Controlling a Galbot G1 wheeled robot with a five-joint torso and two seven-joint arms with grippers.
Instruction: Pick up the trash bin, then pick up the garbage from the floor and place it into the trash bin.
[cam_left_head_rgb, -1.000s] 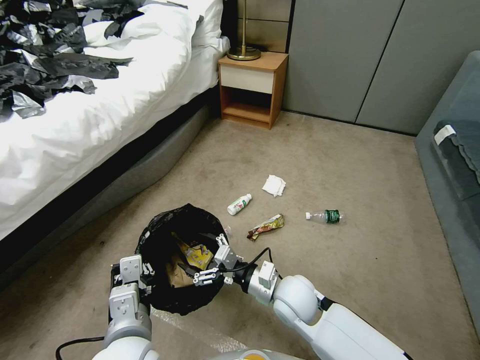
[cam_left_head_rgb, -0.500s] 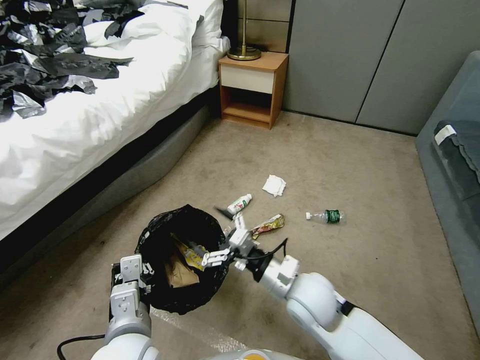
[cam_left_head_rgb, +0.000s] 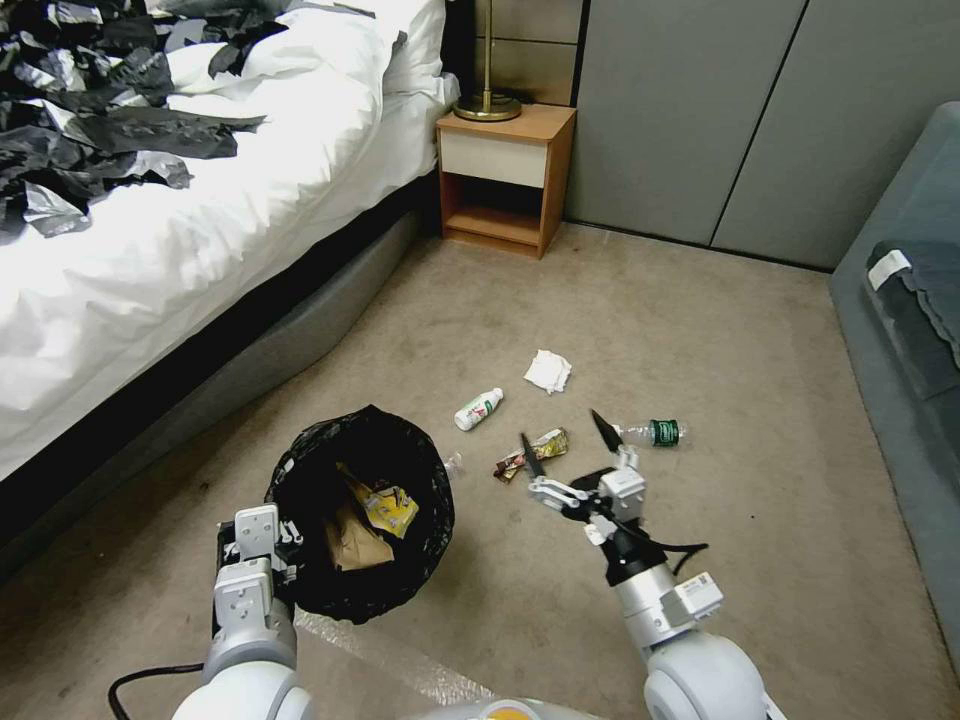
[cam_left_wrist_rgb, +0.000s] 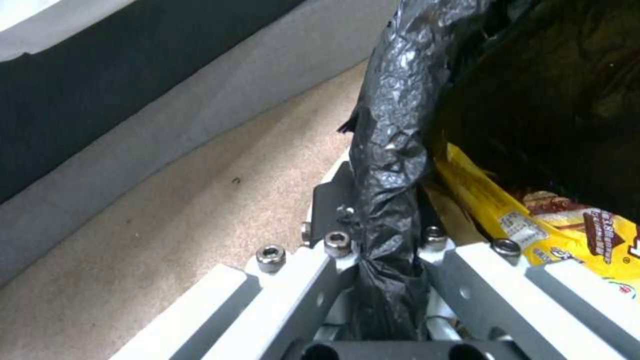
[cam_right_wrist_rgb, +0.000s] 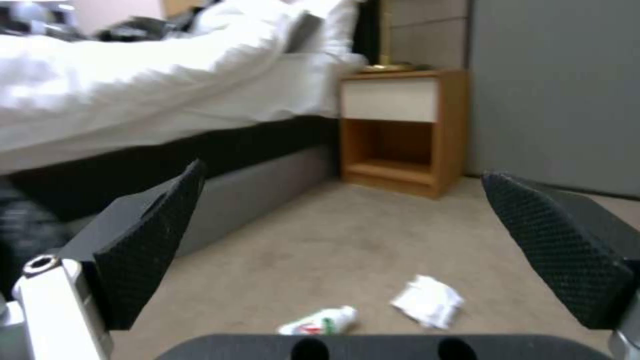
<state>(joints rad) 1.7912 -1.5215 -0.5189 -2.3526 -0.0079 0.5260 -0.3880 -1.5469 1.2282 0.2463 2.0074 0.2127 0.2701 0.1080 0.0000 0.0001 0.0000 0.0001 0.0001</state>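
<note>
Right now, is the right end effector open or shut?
Open: the right end effector has its black fingers spread wide with nothing between them.

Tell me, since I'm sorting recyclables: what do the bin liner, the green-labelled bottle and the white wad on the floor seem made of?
Bin liner: thin glossy black plastic film, crinkled, with sheen.
Green-labelled bottle: clear plastic, see-through body, white cap.
White wad: probably tissue or soft paper, matte and crumpled; cloth can't be ruled out.
</note>
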